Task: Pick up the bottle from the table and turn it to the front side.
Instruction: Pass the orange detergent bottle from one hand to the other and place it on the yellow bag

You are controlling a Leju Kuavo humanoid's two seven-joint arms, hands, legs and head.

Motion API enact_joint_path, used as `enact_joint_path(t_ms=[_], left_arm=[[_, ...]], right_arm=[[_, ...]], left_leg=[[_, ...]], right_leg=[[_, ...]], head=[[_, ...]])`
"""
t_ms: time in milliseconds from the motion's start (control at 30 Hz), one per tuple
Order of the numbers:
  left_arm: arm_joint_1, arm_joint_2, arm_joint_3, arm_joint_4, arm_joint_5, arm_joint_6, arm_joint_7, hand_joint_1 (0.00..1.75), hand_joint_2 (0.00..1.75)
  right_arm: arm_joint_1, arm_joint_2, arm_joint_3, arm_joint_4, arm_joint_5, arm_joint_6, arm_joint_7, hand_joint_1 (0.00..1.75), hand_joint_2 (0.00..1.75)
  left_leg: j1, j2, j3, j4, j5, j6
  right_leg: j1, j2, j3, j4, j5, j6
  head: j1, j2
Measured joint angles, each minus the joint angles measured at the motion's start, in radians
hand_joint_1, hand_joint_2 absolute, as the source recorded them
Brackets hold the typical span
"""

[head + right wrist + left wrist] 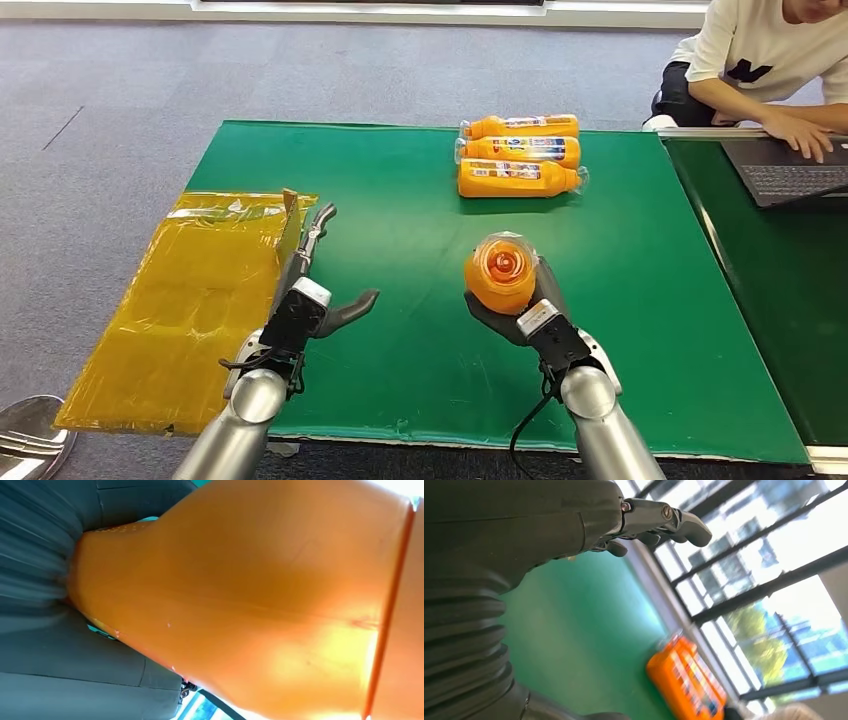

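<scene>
While the green table point(400, 200) takes most of the head view, a second green surface point(790, 300) with a dark laptop point(785, 170) stands beside it at 3 o'clock, and a person point(770, 60) sits behind it with one hand on the keys. At 9 o'clock a sheet of yellow plastic point(190, 310) covers the left edge of the table and hangs over it. A round metal object point(30, 435) lies on the grey carpet at 8 o'clock.

Three orange bottles point(520, 155) lie on their sides in a row at 12 o'clock, close together, well apart from both hands. Between them and the hands the green cloth is bare.

The right hand point(535, 315) is at 5 o'clock and grips the bottle point(500, 270) from below; the bottle is lifted above the table and its end points toward the camera. In the right wrist view the orange body point(260, 605) is very close and hides the fingers.

The left hand point(315, 290) is at 7 o'clock, just beside the yellow plastic. It holds nothing; its fingers point(320, 225) are stretched forward and the thumb stands out to the side. In the left wrist view the fingertips point(684, 522) are apart over the green table.
</scene>
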Motion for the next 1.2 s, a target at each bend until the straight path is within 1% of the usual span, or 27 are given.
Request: enact_joint_path(t_ms=[67,100,167,233,400,500,700,933,1067,1200], left_arm=[[-0.011,-0.017,-0.028,-0.02,-0.041,0.107,-0.026,0.0,1.75],[-0.015,-0.024,-0.042,-0.029,-0.052,0.141,-0.03,0.0,1.75],[-0.02,-0.036,-0.071,-0.045,-0.06,0.177,-0.033,0.0,1.75],[-0.021,-0.044,-0.094,-0.056,-0.045,0.189,-0.035,0.0,1.75],[-0.029,-0.06,-0.138,-0.064,0.018,0.178,-0.05,0.0,1.75],[-0.045,-0.074,-0.163,-0.063,0.03,0.168,-0.048,0.0,1.75],[-0.068,-0.099,-0.197,-0.055,0.04,0.157,-0.039,0.0,1.75],[-0.073,-0.104,-0.207,-0.048,0.043,0.15,-0.035,0.0,1.75],[-0.077,-0.107,-0.22,-0.04,0.047,0.12,-0.014,0.0,1.75],[-0.087,-0.108,-0.236,-0.006,0.049,0.054,0.043,0.0,1.75]], right_arm=[[-0.021,0.008,-0.008,0.028,-0.012,-0.002,-0.014,1.75,1.75],[-0.032,0.012,-0.011,0.044,-0.015,-0.005,-0.017,1.75,1.75],[-0.05,0.021,-0.016,0.078,-0.022,-0.012,-0.024,1.75,1.75],[-0.066,0.03,-0.019,0.111,-0.035,-0.015,-0.035,1.75,1.75],[-0.098,0.056,-0.044,0.202,-0.118,0.017,-0.075,1.75,1.75],[-0.119,0.075,-0.055,0.254,-0.137,0.034,-0.087,1.75,1.75],[-0.154,0.112,-0.059,0.319,-0.134,0.039,-0.089,1.75,1.75],[-0.168,0.123,-0.061,0.353,-0.124,0.038,-0.089,1.75,1.75],[-0.184,0.125,-0.061,0.372,-0.089,0.036,-0.083,1.75,1.75],[-0.207,0.125,-0.062,0.385,-0.061,0.036,-0.074,1.75,1.75]], left_leg=[[0.0,0.0,0.0,0.0,0.0,0.0],[0.0,0.0,0.0,0.0,0.0,0.0],[0.0,0.0,0.0,0.0,0.0,0.0],[0.0,0.0,0.0,0.0,0.0,0.0],[0.0,0.0,0.0,0.0,0.001,0.0],[0.0,0.001,0.0,0.0,0.001,0.0],[0.0,0.001,0.0,0.0,0.001,0.0],[0.0,0.001,0.0,0.0,0.001,0.0],[0.0,0.001,0.0,0.0,0.001,0.0],[0.0,0.001,0.0,0.0,0.001,0.0]], right_leg=[[0.0,0.0,0.0,0.0,0.0,0.0],[0.0,0.0,0.0,0.0,0.001,0.0],[0.0,0.0,0.0,0.0,0.001,0.0],[0.0,0.0,0.0,0.0,0.001,0.0],[0.0,0.0,0.0,0.0,0.001,0.0],[0.0,0.001,0.0,0.0,0.001,0.0],[0.0,0.001,0.0,0.0,0.001,0.0],[0.0,0.001,-0.001,0.0,0.001,0.0],[0.0,0.001,-0.001,0.0,0.001,0.0],[0.0,0.001,-0.001,0.0,0.001,0.0]], head=[[0.0,0.0],[0.0,0.0],[0.0,0.0],[0.0,0.0],[0.0,0.0],[0.0,0.0],[0.0,0.0],[0.0,0.0],[0.0,0.0],[0.0,0.0]])
